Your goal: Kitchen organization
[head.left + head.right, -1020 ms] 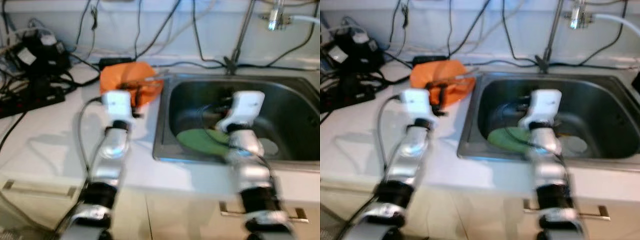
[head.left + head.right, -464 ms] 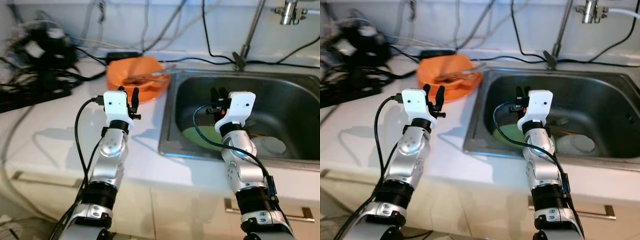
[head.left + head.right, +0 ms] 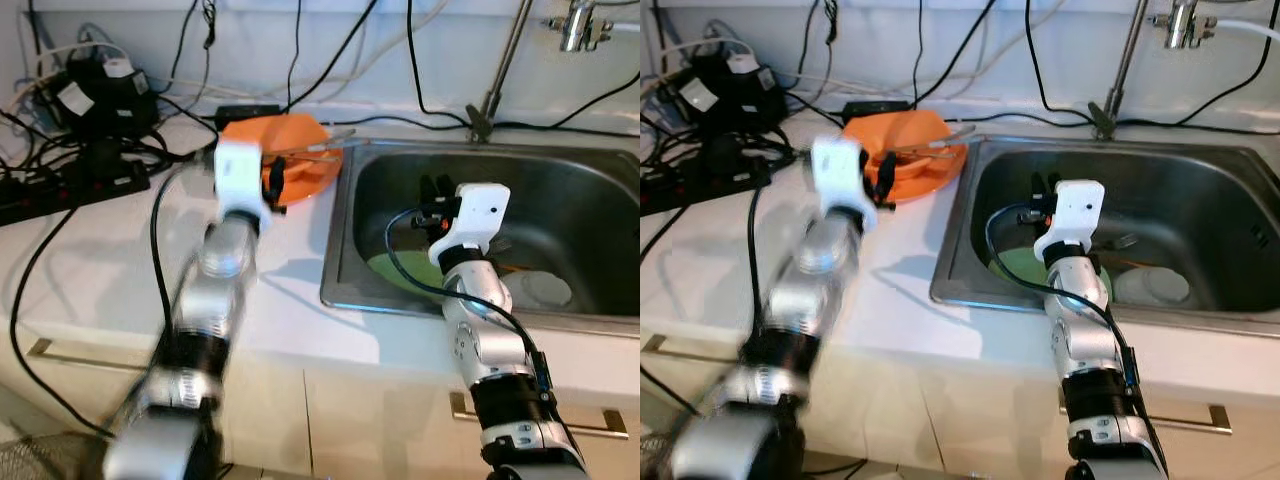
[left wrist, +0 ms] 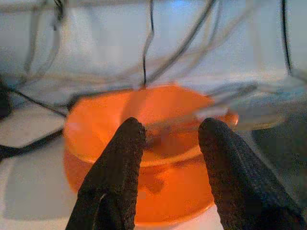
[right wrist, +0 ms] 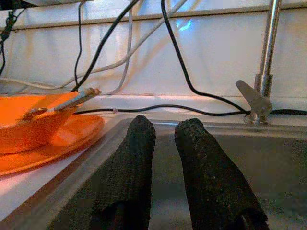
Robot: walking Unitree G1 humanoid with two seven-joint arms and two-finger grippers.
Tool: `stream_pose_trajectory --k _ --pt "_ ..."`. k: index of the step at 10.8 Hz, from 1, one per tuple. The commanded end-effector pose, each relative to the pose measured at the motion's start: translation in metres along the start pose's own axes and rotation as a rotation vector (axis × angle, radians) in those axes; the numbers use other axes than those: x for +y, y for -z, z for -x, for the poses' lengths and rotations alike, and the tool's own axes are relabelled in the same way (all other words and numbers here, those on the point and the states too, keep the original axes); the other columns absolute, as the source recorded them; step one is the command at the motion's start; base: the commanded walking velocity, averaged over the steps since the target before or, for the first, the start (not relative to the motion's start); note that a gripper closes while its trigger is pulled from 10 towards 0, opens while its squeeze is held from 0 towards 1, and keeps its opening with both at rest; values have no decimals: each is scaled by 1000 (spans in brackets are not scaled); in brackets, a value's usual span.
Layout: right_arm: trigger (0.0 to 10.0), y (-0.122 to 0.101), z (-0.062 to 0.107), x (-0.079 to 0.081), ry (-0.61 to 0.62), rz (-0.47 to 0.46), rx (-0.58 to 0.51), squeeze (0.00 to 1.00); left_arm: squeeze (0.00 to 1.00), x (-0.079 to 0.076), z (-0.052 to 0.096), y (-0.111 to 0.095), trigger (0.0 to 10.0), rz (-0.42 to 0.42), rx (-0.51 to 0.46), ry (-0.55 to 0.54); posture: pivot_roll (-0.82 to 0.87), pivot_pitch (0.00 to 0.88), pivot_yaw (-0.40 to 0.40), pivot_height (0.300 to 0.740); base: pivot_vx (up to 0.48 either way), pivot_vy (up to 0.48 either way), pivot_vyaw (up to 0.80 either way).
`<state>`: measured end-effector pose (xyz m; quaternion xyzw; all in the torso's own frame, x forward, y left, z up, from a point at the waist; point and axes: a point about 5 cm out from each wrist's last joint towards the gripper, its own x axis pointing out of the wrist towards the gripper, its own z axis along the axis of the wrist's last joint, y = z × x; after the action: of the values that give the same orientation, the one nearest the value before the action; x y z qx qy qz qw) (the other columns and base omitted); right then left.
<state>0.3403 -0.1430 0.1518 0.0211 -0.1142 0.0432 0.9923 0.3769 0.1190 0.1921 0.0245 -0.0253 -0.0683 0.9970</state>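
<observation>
An orange bowl [image 4: 163, 103] sits on an orange plate [image 4: 172, 206] on the white counter, just left of the sink [image 3: 335, 250]. A metal utensil [image 4: 225, 108] rests across the bowl's rim. My left gripper [image 4: 171, 129] is open and hovers just in front of the bowl, which shows between its fingers; that arm is blurred in the eye views. My right gripper [image 3: 435, 190] hangs over the sink's left part, fingers nearly together with nothing between them. Below it, a green plate [image 3: 405, 272] lies on the sink floor.
A small white dish [image 3: 545, 290] lies in the sink, right of the green plate. A faucet [image 3: 575, 25] stands at the back right. Power strips, plugs and tangled cables [image 3: 90, 100] crowd the counter's back left. Cabinet handles [image 3: 85, 355] run below the front edge.
My left arm has swung forward toward the orange bowl and is blurred with motion. The right arm keeps its place over the sink. The camera view has steadied.
</observation>
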Motion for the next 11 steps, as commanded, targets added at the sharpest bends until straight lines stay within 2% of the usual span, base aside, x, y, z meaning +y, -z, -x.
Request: stream_pose_trajectory --k 1,2,3,4,6,7,8,9,10,11 --pt "10000 -2 -2 1 -4 -4 -9 0 0 -1 -2 4 10000 -13 61 19 63 0 76 740 0 0 0" --pt "10000 -1 -1 0 1 -3 -10 0 314 -3 -1 1 10000 -38 74 32 59 0 82 740 0 0 0" --pt "10000 -1 0 0 2 -4 -9 0 584 -8 1 0 10000 -36 75 47 58 0 82 740 0 0 0" --pt "10000 0 1 2 -3 -7 -8 0 0 -24 10 -3 10000 -63 33 133 64 0 80 740 0 0 0" --pt "10000 0 0 3 -8 -7 -7 0 0 -31 18 -7 10000 -63 -3 179 68 0 79 740 0 0 0" --pt "10000 -1 0 3 -11 -8 -7 0 1000 -32 22 -6 10000 -51 4 183 69 0 77 740 0 0 0" --pt "10000 0 0 4 -13 -9 -6 0 1000 -30 27 1 10000 -41 44 172 74 0 72 740 0 0 0" --pt "10000 1 0 4 -16 -10 0 0 831 -24 27 8 10000 -2 125 122 79 0 66 740 0 0 0" --pt "10000 1 0 5 -18 -10 1 0 0 -21 26 12 10000 19 178 117 83 0 64 740 0 0 0" --pt "10000 1 -1 5 -19 -10 2 0 0 -19 26 17 10000 45 233 103 84 0 62 740 0 0 0"
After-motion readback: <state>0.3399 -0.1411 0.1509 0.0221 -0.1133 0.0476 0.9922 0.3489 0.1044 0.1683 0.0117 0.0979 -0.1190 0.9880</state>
